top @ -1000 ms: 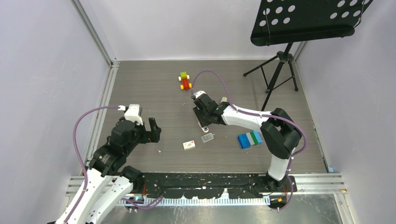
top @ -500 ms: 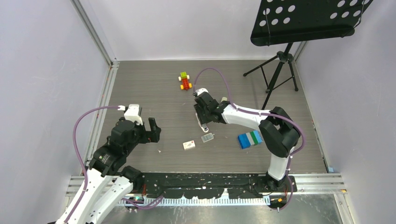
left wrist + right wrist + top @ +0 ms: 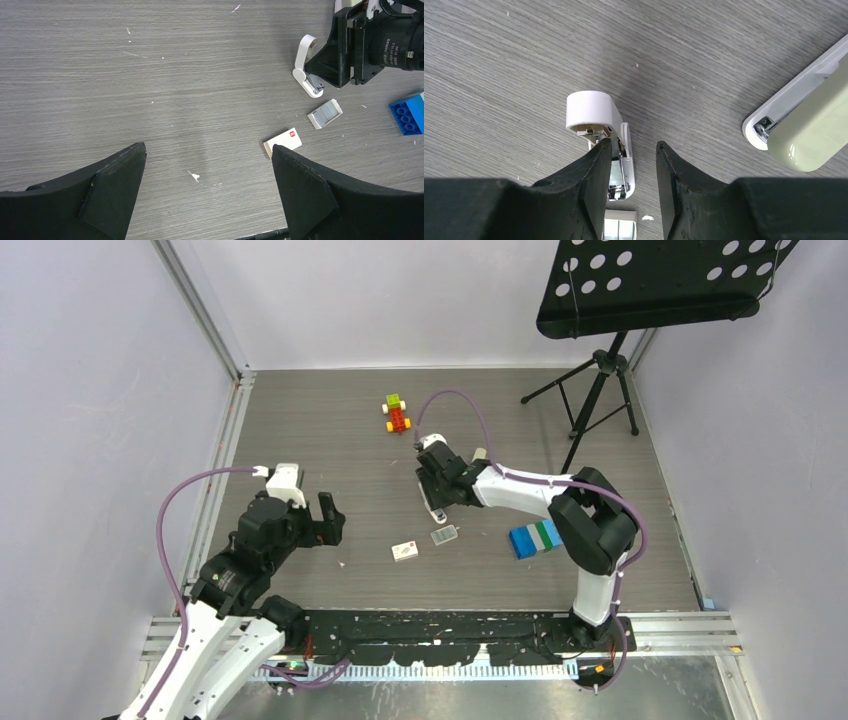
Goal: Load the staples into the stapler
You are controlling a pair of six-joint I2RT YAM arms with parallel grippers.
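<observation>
"Right jaws, status?"
"Half parted, clasping nothing. I've edged them slightly farther across the tabletop; gap unchanged. Stubby white stapler against one tip, another stapler off the other side, staples just behind. Left jaws gape, empty. Loading hasn't begun."

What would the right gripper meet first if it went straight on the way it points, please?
Probably the small white opened stapler just ahead of the right gripper; depth is unclear.

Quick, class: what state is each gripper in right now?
Left gripper: wide open, holding nothing.
Right gripper: partly open, gripping nothing.
</observation>
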